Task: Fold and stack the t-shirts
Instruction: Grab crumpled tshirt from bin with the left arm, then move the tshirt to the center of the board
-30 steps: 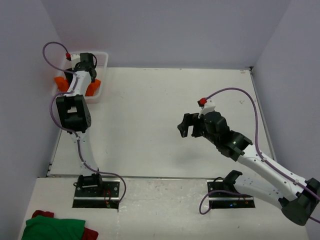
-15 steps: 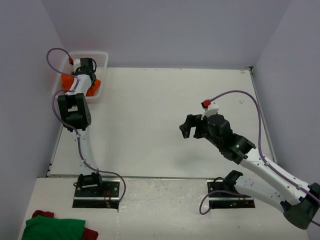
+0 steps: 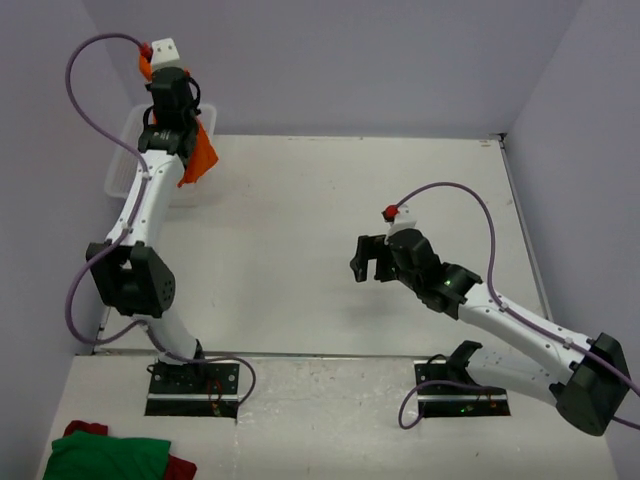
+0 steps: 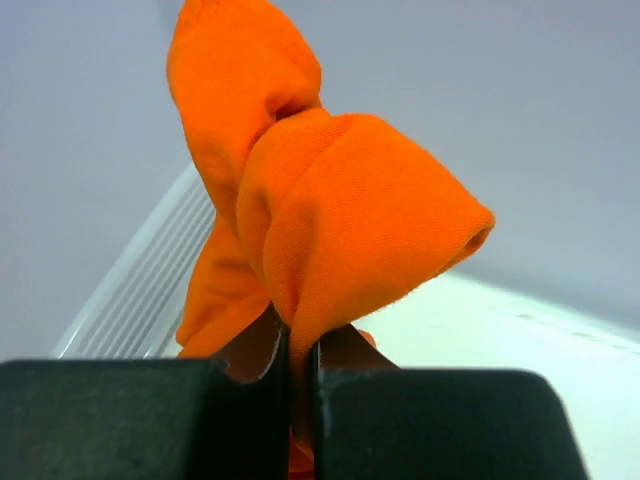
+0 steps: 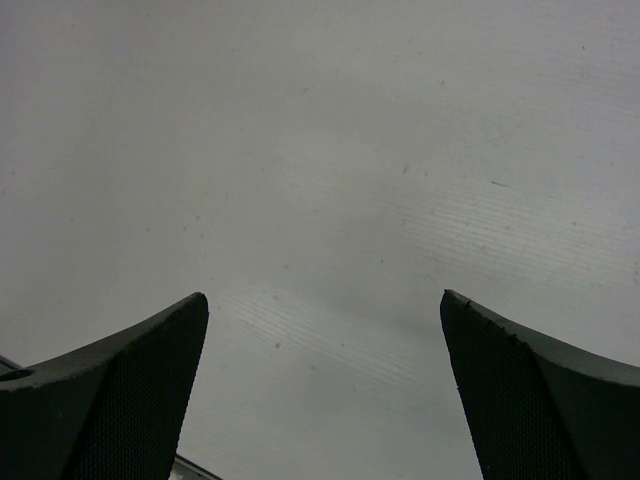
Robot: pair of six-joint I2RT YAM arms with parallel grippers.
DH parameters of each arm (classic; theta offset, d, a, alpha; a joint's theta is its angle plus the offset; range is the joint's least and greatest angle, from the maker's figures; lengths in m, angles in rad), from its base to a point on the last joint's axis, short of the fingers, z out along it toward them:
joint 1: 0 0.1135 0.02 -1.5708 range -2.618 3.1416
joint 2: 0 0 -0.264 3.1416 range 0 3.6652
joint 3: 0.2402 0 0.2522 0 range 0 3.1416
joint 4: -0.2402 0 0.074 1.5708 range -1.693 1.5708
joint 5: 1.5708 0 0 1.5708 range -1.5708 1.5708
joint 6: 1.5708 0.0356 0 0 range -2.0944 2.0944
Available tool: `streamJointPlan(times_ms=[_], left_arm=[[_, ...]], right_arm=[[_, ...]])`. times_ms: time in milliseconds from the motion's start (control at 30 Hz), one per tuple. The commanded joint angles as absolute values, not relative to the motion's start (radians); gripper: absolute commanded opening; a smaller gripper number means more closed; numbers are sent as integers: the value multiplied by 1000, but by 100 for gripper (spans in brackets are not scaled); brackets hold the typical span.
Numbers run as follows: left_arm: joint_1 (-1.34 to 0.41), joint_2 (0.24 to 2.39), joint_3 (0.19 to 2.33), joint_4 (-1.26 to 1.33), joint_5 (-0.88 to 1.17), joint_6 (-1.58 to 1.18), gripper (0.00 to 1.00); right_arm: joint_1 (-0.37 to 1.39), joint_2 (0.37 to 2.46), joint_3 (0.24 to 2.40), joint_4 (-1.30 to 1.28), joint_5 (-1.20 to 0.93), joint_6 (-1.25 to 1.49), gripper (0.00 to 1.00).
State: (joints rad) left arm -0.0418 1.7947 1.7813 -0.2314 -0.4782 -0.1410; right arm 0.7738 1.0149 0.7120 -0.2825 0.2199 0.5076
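An orange t-shirt (image 3: 200,150) hangs bunched from my left gripper (image 3: 172,120), which is raised high over the white basket (image 3: 120,170) at the table's far left corner. In the left wrist view the jaws are shut on a pinched fold of the orange t-shirt (image 4: 330,210), with the left gripper (image 4: 298,365) holding it high above the basket's ribbed wall (image 4: 140,300). My right gripper (image 3: 368,258) hovers open over the bare middle-right of the table (image 3: 300,220). Only the tabletop shows between the right gripper (image 5: 325,310) fingers.
Purple-grey walls close in the table on the left, back and right. Green and red cloth (image 3: 105,455) lies on the near ledge at bottom left, beside the left arm's base plate (image 3: 190,385). Purple cables loop above both arms.
My left gripper has shut on the orange t-shirt in the basket and lifted it well up. The right arm has come down slightly, still open.
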Motion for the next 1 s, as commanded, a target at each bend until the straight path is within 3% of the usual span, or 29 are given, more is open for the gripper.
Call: streamJointPlan(times_ms=[0, 233, 400, 600, 767, 967], left_arm=[[-113, 1614, 1816, -118, -350, -54, 0], [-236, 1405, 1776, -207, -147, -158, 0], [-249, 1250, 1537, -161, -22, -250, 0], [-320, 1282, 1287, -19, 265, -379, 0], [-532, 1383, 1340, -29, 229, -334, 0], [-633, 1424, 1431, -67, 247, -337, 0]], right_arm=[[788, 1032, 721, -256, 285, 541, 98], [790, 1025, 779, -343, 468, 557, 98], [790, 980, 807, -379, 502, 572, 98], [793, 957, 816, -387, 496, 586, 98], [810, 989, 831, -394, 502, 601, 98], [839, 1026, 860, -443, 564, 635, 98]])
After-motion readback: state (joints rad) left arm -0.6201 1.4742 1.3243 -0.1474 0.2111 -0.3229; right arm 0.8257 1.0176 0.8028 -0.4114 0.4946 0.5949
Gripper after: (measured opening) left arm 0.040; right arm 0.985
